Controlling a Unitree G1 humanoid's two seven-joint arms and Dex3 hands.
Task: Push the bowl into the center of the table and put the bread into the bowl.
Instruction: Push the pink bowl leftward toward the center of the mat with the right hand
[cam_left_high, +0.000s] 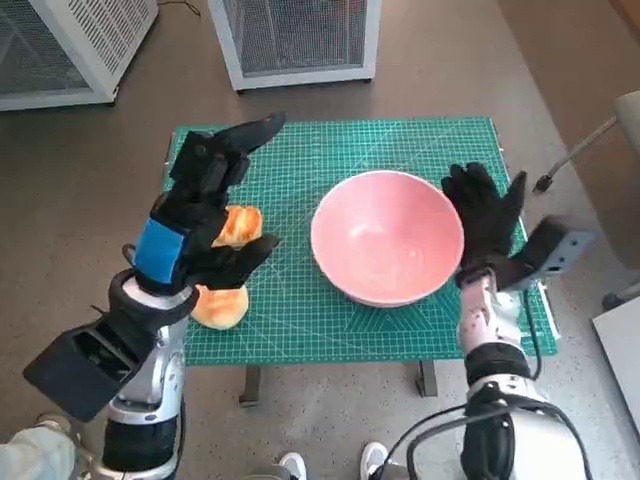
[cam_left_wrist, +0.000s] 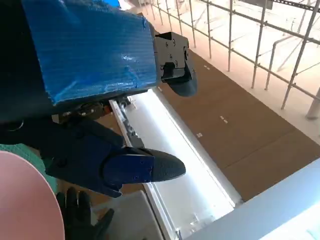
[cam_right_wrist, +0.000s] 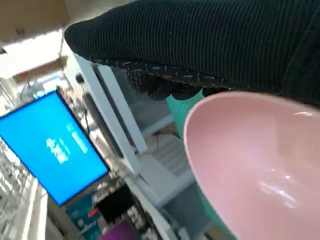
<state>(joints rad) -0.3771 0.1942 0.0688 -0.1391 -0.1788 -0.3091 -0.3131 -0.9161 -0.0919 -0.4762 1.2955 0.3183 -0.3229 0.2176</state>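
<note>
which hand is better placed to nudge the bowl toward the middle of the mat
The right hand. It lies flat against the far right side of the pink bowl, which sits right of the mat's center. The left hand hovers open over the bread, apart from the bowl.

Left hand (cam_left_high: 205, 215): black plastic, blue tape across its back, glossy dark fingertip pads (cam_left_wrist: 142, 167). Right hand (cam_left_high: 487, 215): black ribbed knit glove. Forearms pale silver-white; black cable (cam_left_high: 440, 425) loops behind right wrist.
</note>
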